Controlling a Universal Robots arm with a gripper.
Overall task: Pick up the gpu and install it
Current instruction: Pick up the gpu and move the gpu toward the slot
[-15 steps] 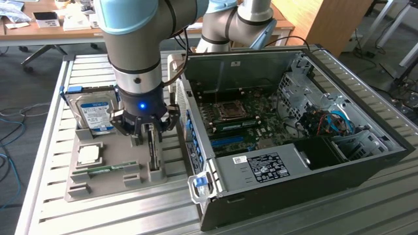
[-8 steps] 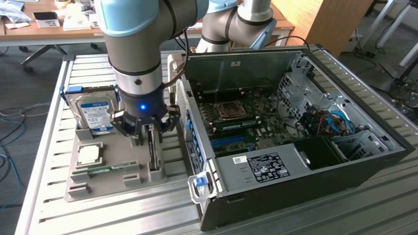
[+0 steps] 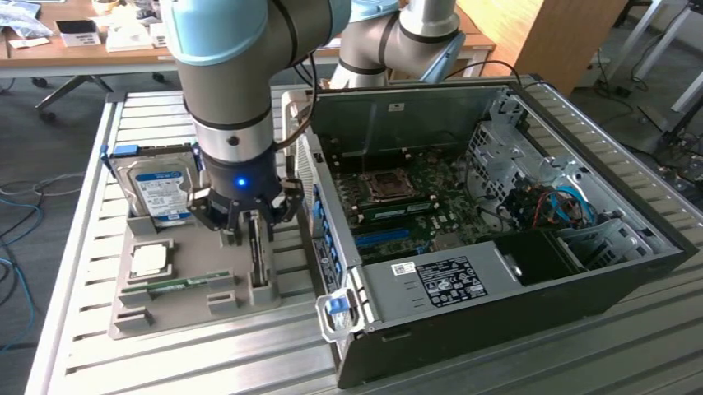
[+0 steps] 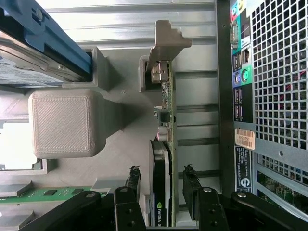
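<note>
Black fingers (image 4: pixel 134 179) of the gripper (image 4: pixel 161 175) are standing apart on either side of the gpu (image 4: pixel 166 139), released and straddling it, with a slim gap showing on each side. That card is sitting upright on its edge in a slot of the grey holder (image 3: pixel 176 317), its silver bracket (image 4: pixel 168 43) at the end away from the gripper. It is standing just beside the open computer case (image 3: pixel 472 341) on the exterior view's right, while the hard drive (image 3: pixel 160 193) is standing on the holder's other side.

Hard drive (image 3: pixel 160 193) upright, memory stick (image 3: pixel 176 285), processor chip (image 3: pixel 148 260) in grey holder (image 3: pixel 197 247).
</note>
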